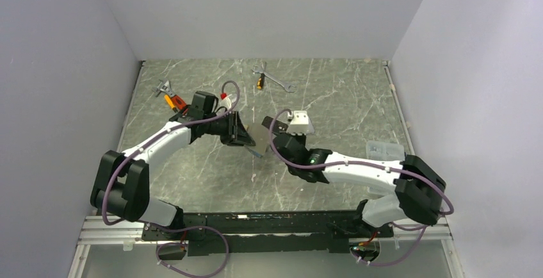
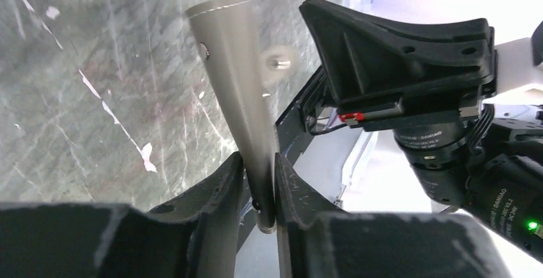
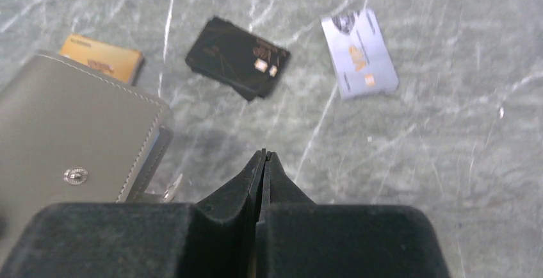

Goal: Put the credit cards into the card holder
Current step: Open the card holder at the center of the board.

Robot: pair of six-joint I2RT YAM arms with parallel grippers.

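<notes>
Your left gripper [image 2: 258, 166] pinches the holder [image 2: 232, 79] by its edge; right gripper [image 3: 263, 159], closed and empty, points toward the black card [image 3: 237, 57] on the tabletop [image 3: 448, 163]

Top external camera: high behind the arm bases [image 1: 256, 227], looking down over the whole table [image 1: 333, 98]; card holder [image 1: 259, 135] mid-frame, far off. Left wrist camera: very close to the card holder, edge-on, sighting along the left claw [image 2: 258, 163]. Right wrist camera: near, beside the card holder, facing down at the table. All three share the card holder.
</notes>
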